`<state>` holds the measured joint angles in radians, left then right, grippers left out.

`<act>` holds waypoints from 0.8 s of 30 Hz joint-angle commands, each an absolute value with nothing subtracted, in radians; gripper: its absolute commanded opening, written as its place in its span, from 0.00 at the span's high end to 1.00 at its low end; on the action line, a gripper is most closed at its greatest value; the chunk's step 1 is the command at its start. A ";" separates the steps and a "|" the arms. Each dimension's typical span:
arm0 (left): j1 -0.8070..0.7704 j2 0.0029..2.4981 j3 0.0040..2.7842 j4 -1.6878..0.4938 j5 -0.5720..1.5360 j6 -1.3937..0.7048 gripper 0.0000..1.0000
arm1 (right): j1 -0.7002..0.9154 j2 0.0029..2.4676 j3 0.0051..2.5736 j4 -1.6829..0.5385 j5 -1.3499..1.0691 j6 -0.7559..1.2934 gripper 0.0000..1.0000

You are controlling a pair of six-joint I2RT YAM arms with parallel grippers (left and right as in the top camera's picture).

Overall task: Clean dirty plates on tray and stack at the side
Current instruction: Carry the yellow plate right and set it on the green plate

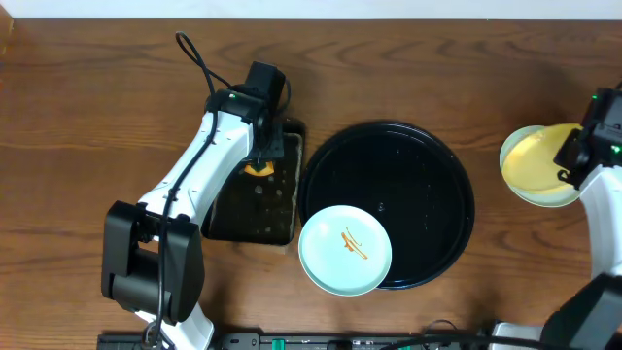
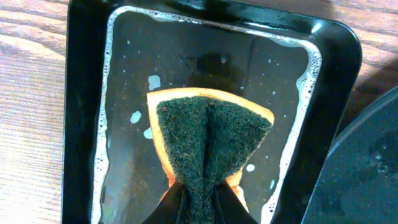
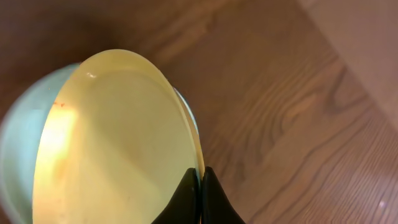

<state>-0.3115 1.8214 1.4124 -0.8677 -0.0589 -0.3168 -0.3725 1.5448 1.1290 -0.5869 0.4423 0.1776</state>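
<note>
Left gripper (image 2: 200, 204) is clamped on a sponge (image 2: 211, 134), pinching it into a fold with the green scouring face up and the orange body showing at the edges. It holds the sponge over a rectangular black pan (image 2: 81, 124) of foamy water, just left of the tray (image 1: 413, 190). The large round black tray sits at the table's (image 1: 97, 87) centre. A mint-blue plate (image 1: 340, 262) with an orange-brown squiggle lies on its front-left rim, well apart from both grippers. At the far right, the right gripper (image 3: 200, 177) grips the rim of the pale yellow plate (image 3: 118, 143), which is tilted above a second mint-blue plate (image 3: 18, 143) resting on the wood beside the tray.
</note>
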 commanded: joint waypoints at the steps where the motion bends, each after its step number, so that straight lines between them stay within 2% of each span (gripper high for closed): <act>1: -0.311 1.813 1.402 -0.871 -0.064 -0.311 0.87 | -0.432 1.602 1.131 -0.588 0.384 0.224 0.99; 3: -0.311 1.813 1.402 -0.871 -0.064 -0.311 0.87 | -0.452 1.625 1.131 -0.588 0.363 0.224 0.99; 8: -0.311 1.813 1.402 -0.870 -0.064 -0.311 0.87 | -0.460 1.636 1.131 -0.582 0.254 0.224 0.86; 11: -0.311 1.813 1.402 -0.871 -0.064 -0.311 0.87 | -0.454 1.636 1.131 -0.580 0.139 0.222 0.83; 14: -0.311 1.813 1.402 -0.871 -0.064 -0.311 0.87 | -0.442 1.636 1.131 -0.611 -0.021 0.208 0.75; 19: -0.310 1.813 1.396 -0.862 -0.064 -0.310 0.87 | -0.397 1.636 1.131 -0.720 -0.260 0.149 0.74; 24: -0.308 1.818 1.381 -0.839 -0.064 -0.255 0.87 | -0.334 1.636 1.131 -0.846 -0.322 0.068 0.73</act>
<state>-0.3115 1.8214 1.4021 -0.8478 -0.0589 -0.3092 -0.3717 1.6356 1.1282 -0.8074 -0.2134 0.1455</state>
